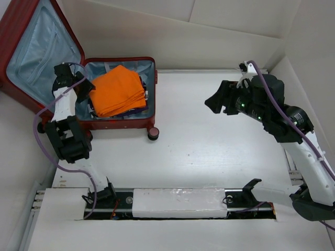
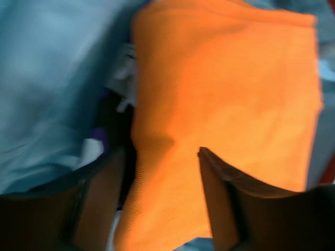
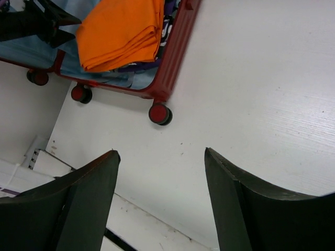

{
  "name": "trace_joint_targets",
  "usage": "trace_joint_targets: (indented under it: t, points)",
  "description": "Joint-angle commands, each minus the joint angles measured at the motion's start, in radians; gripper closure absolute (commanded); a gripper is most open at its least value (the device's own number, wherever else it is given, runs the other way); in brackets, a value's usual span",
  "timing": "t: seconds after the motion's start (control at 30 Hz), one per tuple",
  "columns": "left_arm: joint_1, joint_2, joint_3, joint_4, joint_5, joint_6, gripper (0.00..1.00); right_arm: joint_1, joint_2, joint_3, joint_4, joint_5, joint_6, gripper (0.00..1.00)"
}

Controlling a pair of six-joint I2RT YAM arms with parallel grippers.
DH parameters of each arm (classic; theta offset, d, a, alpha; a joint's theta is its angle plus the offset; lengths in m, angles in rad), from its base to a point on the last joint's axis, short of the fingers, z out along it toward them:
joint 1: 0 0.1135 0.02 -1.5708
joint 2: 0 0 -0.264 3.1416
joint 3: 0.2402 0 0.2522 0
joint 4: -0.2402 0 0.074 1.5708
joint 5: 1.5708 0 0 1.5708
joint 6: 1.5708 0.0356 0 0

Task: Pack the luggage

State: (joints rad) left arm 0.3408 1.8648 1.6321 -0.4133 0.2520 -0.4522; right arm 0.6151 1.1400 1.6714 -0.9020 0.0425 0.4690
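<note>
Hovering above the orange cloth in the luggage, the left end effector, parted, should lift straight clear without snagging; the right end effector gapes empty.

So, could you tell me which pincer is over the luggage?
The left pincer, above the orange cloth in the luggage; the right pincer hangs over the table.

My left wrist feed is blurred, but a folded orange cloth fills most of it. The left gripper has its dark fingers spread apart, with the cloth showing between them. Off to the left I see the luggage, only its light blue lining.
</note>
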Motion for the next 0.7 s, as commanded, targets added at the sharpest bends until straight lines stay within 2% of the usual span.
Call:
trace_joint_targets:
  t: [0.0, 0.03, 0.1, 0.13, 0.23, 0.27, 0.3, 0.37, 0.4, 0.43, 0.47, 0.5, 0.53, 0.57, 0.63, 0.67]
  points:
    - [-0.023, -0.111, 0.022, -0.035, -0.204, 0.018, 0.42, -0.005, -0.003, -0.019, 0.069, -0.024, -0.015, 0.27]
    - [-0.051, -0.180, -0.020, -0.035, -0.262, 0.018, 0.40, -0.005, -0.003, -0.033, 0.078, -0.039, -0.015, 0.26]
    - [-0.094, -0.261, -0.076, -0.013, -0.289, 0.018, 0.36, -0.005, 0.006, -0.061, 0.089, -0.065, -0.015, 0.25]
    - [-0.159, -0.342, -0.122, -0.013, -0.342, 0.018, 0.36, -0.005, 0.015, -0.070, 0.103, -0.075, -0.015, 0.23]
    - [-0.302, -0.458, -0.147, -0.038, -0.485, -0.003, 0.36, -0.005, 0.015, -0.113, 0.139, -0.119, -0.015, 0.23]
    - [-0.401, -0.523, -0.134, -0.059, -0.610, -0.016, 0.37, -0.005, 0.015, -0.124, 0.149, -0.130, -0.015, 0.23]
    - [-0.440, -0.548, -0.115, -0.123, -0.664, -0.032, 0.37, -0.005, 0.015, -0.137, 0.158, -0.150, -0.015, 0.23]
    - [-0.486, -0.605, -0.051, -0.217, -0.811, -0.103, 0.38, -0.005, -0.009, -0.185, 0.172, -0.177, -0.026, 0.36]
    - [-0.487, -0.622, -0.032, -0.270, -0.857, -0.133, 0.38, -0.005, -0.019, -0.208, 0.189, -0.193, -0.039, 0.43]
    - [-0.487, -0.636, -0.015, -0.374, -0.911, -0.158, 0.38, -0.005, -0.031, -0.258, 0.198, -0.226, -0.040, 0.64]
    - [-0.487, -0.651, -0.005, -0.419, -0.974, -0.173, 0.38, -0.005, -0.057, -0.286, 0.218, -0.240, -0.052, 0.72]
    - [-0.465, -0.679, 0.008, -0.462, -1.073, -0.202, 0.34, -0.005, -0.071, -0.312, 0.227, -0.253, -0.062, 0.77]
    - [-0.439, -0.679, 0.023, -0.549, -1.088, -0.221, 0.33, -0.005, -0.083, -0.353, 0.227, -0.279, -0.063, 0.81]
    - [-0.406, -0.691, 0.040, -0.576, -1.099, -0.232, 0.33, -0.005, -0.094, -0.369, 0.239, -0.292, -0.072, 0.81]
    - [-0.329, -0.702, 0.040, -0.576, -1.132, -0.206, 0.25, -0.005, -0.114, -0.394, 0.253, -0.331, -0.084, 0.76]
    - [-0.319, -0.679, 0.040, -0.585, -1.166, -0.215, 0.24, -0.005, -0.114, -0.403, 0.253, -0.366, -0.096, 0.63]
